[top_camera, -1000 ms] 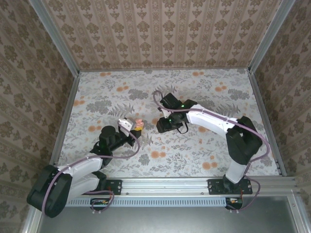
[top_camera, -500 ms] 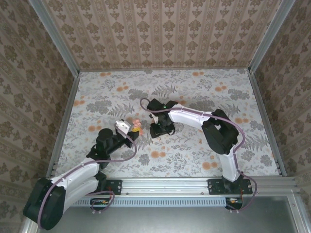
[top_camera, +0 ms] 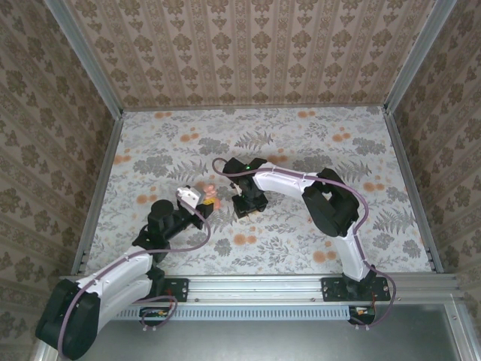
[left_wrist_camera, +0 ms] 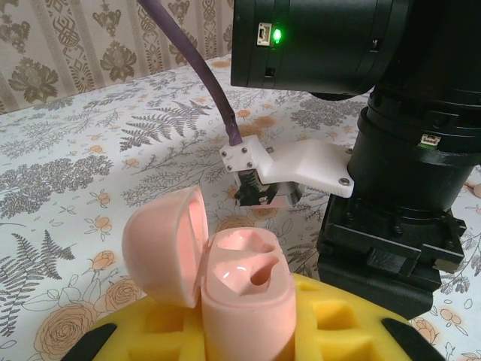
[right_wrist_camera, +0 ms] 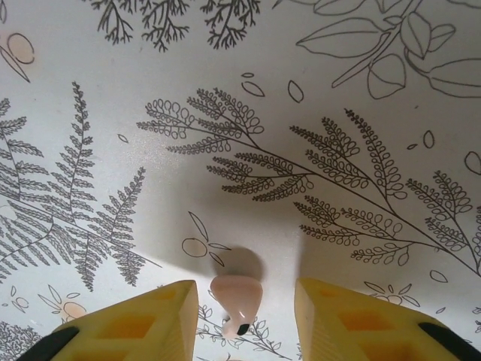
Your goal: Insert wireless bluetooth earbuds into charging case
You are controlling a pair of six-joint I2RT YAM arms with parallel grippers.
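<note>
– Coral-pink plastic, a small rounded-square box of two hinged halves: where is this charging case [left_wrist_camera: 244,301]?
– It is pinched between the yellow foam-padded left arm's fingers [left_wrist_camera: 331,327], which are pressed onto its lower half. In the top view it hangs over the left-centre of the floral-printed desk [top_camera: 316,143].

– How does the case stand?
– It is open. The domed lid [left_wrist_camera: 169,248] is swung back on its hinge to one side. The lower half faces up and shows two moulded hollows.

– And the tiny coral-pink plastic earbud [right_wrist_camera: 234,295]?
– It lies on the desk among printed fern leaves, between the tips of the right arm's fingers [right_wrist_camera: 143,323]. These are yellow-padded too and point down at the desk.

– Are those fingers gripping it?
– No. They are spread, with bare desk visible on both sides of the earbud. It lies nearer one pad than the other.

– How do the two arms relate?
– The black-and-white right arm [top_camera: 289,180] reaches leftward. Its black wrist [left_wrist_camera: 406,150] stands just beside the held case.
</note>
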